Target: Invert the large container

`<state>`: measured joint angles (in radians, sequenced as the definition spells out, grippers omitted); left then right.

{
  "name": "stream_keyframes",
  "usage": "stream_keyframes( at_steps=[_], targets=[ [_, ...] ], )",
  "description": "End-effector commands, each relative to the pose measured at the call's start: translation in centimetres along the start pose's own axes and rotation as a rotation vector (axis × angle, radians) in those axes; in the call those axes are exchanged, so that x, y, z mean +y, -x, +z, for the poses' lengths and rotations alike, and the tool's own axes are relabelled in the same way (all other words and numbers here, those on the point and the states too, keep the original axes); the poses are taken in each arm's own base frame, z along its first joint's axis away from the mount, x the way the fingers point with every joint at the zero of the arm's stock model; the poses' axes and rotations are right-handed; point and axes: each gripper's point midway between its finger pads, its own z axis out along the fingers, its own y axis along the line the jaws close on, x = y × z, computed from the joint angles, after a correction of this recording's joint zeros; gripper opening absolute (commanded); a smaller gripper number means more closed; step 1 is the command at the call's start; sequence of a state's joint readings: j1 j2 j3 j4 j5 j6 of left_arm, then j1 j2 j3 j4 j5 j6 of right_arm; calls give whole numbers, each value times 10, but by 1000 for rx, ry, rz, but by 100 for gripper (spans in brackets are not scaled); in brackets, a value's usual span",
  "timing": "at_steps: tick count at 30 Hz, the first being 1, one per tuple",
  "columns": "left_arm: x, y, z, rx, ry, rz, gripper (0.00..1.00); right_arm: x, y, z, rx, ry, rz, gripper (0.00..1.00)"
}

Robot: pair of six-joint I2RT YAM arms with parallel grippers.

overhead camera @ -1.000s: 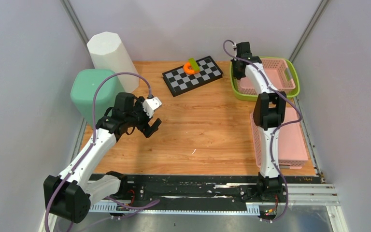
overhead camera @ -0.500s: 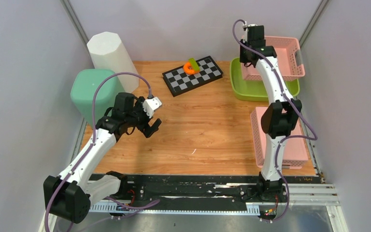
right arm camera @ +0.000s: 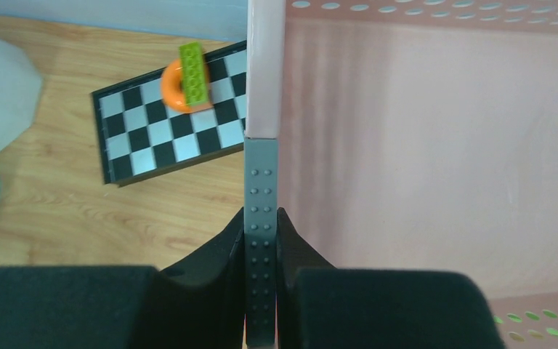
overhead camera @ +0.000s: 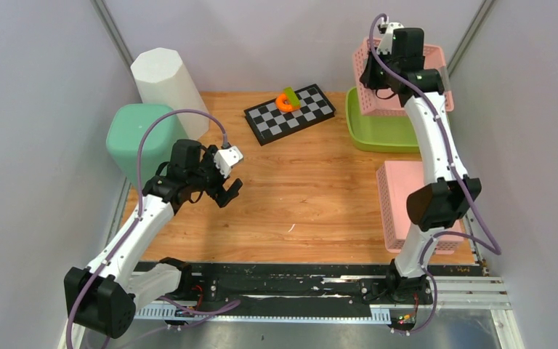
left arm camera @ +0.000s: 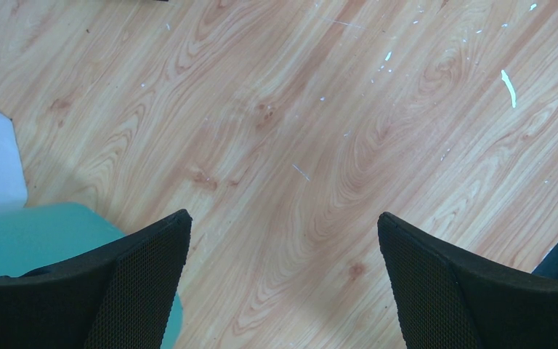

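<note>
The large container [overhead camera: 367, 103], a pink perforated basket with a grey studded handle [right arm camera: 261, 182], hangs tilted in the air above the green tray [overhead camera: 385, 134] at the back right. My right gripper [overhead camera: 378, 76] is shut on that handle, its pads pressed on both faces of the grey strip, as the right wrist view shows [right arm camera: 261, 218]. The basket's pink inside floor fills most of the right half of that view. My left gripper [overhead camera: 229, 185] hovers open over bare wood at centre left, with nothing between its fingers [left arm camera: 283, 225].
A second pink basket [overhead camera: 407, 196] lies at the right edge. A chessboard [overhead camera: 290, 116] with an orange ring and green brick [overhead camera: 287, 100] sits at the back centre. A white bin [overhead camera: 166, 83] and a teal bin [overhead camera: 134, 138] stand at the back left.
My right arm has lifted the pink basket up out of the green tray and tilted it. The left arm has not moved.
</note>
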<state>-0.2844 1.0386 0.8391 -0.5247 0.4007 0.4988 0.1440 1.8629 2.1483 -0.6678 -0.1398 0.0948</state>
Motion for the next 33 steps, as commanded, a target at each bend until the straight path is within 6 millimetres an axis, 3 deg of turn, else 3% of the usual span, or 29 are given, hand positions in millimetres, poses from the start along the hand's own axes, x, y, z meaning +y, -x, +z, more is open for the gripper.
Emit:
stream_keyframes(
  at_steps=[1,12,19,25,33],
  targets=[
    [-2,3,-3,-22,-7,11,100,49,-2,-34,3,181,29,3],
    [-1,3,-4,-22,-4,13,100,153,-30,-94,72,539,31,3],
    [-2,3,-4,-25,-7,15,100,211,-46,-133,147,820,118,3],
    [-3,4,-5,-27,-9,16,100,245,-65,-157,217,985,162,3],
    [-3,4,-5,-26,-12,17,100,270,-77,-177,273,1149,256,3]
  ],
)
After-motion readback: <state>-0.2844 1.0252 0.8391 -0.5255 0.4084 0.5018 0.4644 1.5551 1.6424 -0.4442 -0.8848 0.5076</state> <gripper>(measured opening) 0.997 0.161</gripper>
